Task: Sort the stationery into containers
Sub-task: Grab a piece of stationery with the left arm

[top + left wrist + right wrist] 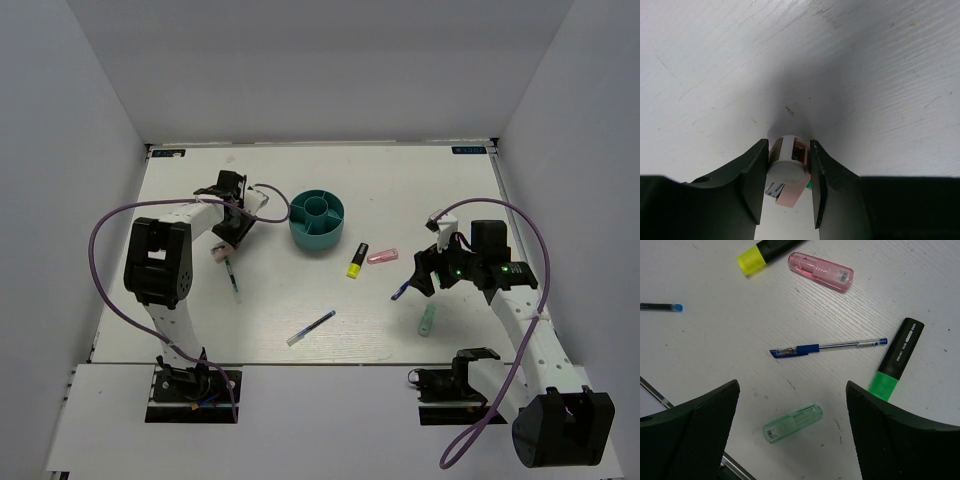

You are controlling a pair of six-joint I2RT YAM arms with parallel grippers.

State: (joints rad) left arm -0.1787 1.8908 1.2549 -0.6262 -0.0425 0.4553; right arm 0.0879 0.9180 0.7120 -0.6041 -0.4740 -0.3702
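Highlighter (357, 260) just right of organiser (318, 245)

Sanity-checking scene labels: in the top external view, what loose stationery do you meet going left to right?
pink-and-white plastic piece → thin dark pen with a green end → thin blue pen lying diagonally → yellow highlighter with black cap → clear pink plastic piece → second thin blue pen → pale mint plastic piece

Bare bench (420, 190) open far and right of teal organiser (316, 244); left arm (236, 211) crowds its left, yellow highlighter (357, 261) lies near-right.
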